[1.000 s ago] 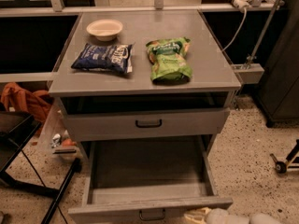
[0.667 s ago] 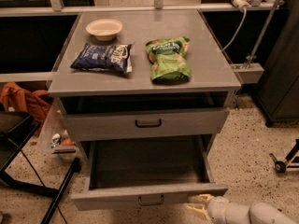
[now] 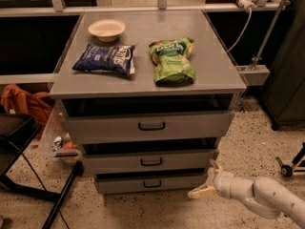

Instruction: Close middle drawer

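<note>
Middle drawer (image 3: 114, 162) sits in the lower centre of the frame, between the top drawer (image 3: 190, 125) and the bottom drawer (image 3: 119, 184). Its front panel is nearly in line with theirs, and a dark gap shows along its upper edge. Gripper (image 3: 208, 179) is at the lower right of the frame, just off the right end of the middle and bottom drawer fronts, with the arm entering from the bottom right corner. The fingers (image 3: 215, 166) are spread apart and hold nothing. The upper one lies close against the right corner of the middle drawer front, but contact cannot be confirmed. This placement suits a push on the panel rather than a grasp of the handle, hence the empty spread. On the bench (image 3: 219, 66) a bowl (image 3: 106, 29), a blue bag (image 3: 106, 59) and a green bag (image 3: 172, 61) lie clear of the work, the green bag close to the front edge. Compared with the earlier frames, the drawer that stood pulled far out, with its whole interior exposed, is now pushed in almost fully. The gripper has moved up from the bottom edge of the frame toward the cabinet. The items on the bench are unchanged. Judgement: closure is all but complete, and a short final push may remain.
</note>
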Robot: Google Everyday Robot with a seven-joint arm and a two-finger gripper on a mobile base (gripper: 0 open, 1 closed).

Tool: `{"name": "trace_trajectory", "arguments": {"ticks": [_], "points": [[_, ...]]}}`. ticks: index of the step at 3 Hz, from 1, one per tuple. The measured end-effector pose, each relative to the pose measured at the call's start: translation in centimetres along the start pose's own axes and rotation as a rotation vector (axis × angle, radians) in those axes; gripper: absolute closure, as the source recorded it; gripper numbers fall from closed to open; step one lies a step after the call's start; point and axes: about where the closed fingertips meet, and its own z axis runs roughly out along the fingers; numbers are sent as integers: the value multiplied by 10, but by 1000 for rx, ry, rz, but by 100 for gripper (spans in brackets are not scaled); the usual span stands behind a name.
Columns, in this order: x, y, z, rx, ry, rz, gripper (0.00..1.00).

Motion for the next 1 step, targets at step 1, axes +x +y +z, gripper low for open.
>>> {"name": "trace_trajectory", "arguments": {"ticks": [1], "points": [[0, 0, 0, 0, 0, 0, 0]]}}
